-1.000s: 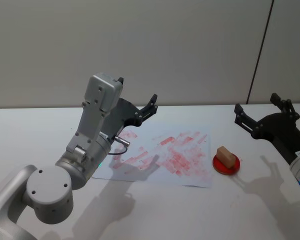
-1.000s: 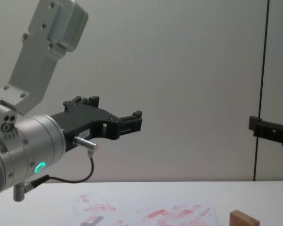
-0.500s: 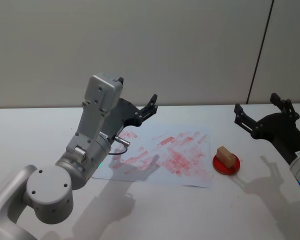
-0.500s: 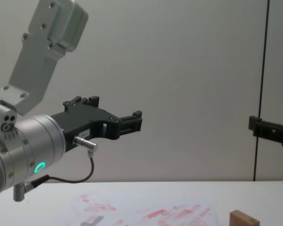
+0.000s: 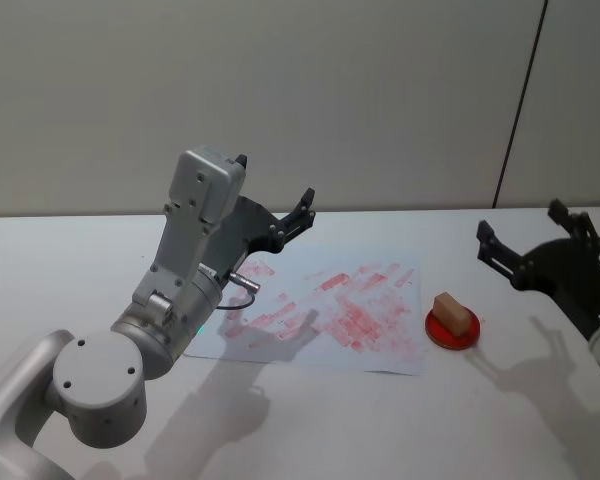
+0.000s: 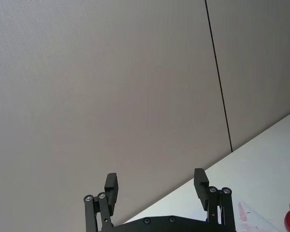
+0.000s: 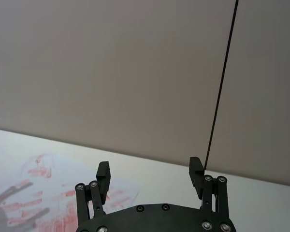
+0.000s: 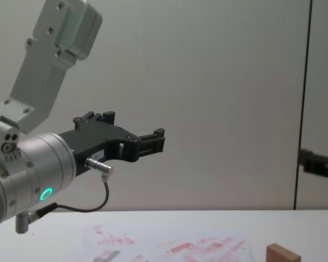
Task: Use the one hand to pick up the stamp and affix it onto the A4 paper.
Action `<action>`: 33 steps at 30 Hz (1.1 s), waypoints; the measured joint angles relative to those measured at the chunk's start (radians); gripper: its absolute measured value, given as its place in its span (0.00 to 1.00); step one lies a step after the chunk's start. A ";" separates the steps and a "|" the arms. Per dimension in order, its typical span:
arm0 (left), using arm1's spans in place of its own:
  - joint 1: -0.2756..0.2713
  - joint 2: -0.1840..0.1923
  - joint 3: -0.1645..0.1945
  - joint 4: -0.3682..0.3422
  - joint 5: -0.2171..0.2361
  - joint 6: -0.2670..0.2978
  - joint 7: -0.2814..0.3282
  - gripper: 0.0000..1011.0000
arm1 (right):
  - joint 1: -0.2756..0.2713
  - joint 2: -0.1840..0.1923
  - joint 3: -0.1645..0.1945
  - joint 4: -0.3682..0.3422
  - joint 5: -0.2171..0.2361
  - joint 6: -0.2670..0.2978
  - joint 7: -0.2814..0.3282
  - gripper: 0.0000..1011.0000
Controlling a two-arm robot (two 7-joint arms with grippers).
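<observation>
The stamp [image 5: 454, 313], a small light-brown wooden block, rests on a round red ink pad [image 5: 450, 334] just right of the A4 paper [image 5: 320, 310], which lies flat and is covered in red prints. My right gripper [image 5: 520, 222], on the blue-lit wrist, hovers open and empty above the table, right of the stamp and apart from it. My left gripper [image 5: 275, 180], on the green-lit wrist, is raised open over the paper's far left part. The chest view has the stamp [image 8: 281, 254] at its bottom edge and the paper [image 8: 169, 246] beside it.
A white table [image 5: 310, 420] carries everything, with a plain grey wall behind it. The bulky left arm [image 5: 180, 290] leans over the paper's left side. Bare tabletop lies in front of the paper and to the right of the ink pad.
My right gripper has shifted a little down and to the right, still open. The left arm, stamp and paper have not moved.
</observation>
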 joint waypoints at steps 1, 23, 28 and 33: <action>0.000 0.000 0.000 0.000 0.000 0.000 0.000 0.99 | -0.002 0.001 0.001 -0.001 0.000 0.005 -0.001 0.99; 0.000 0.000 0.000 0.000 0.000 0.000 0.000 0.99 | 0.028 0.002 -0.016 0.079 -0.075 0.232 0.067 0.99; 0.000 0.000 0.000 0.000 0.000 0.000 0.000 0.99 | 0.061 -0.019 -0.032 0.124 -0.109 0.261 0.098 0.99; 0.000 0.000 0.000 0.000 0.000 0.000 0.000 0.99 | 0.088 -0.037 -0.043 0.165 -0.137 0.276 0.121 0.99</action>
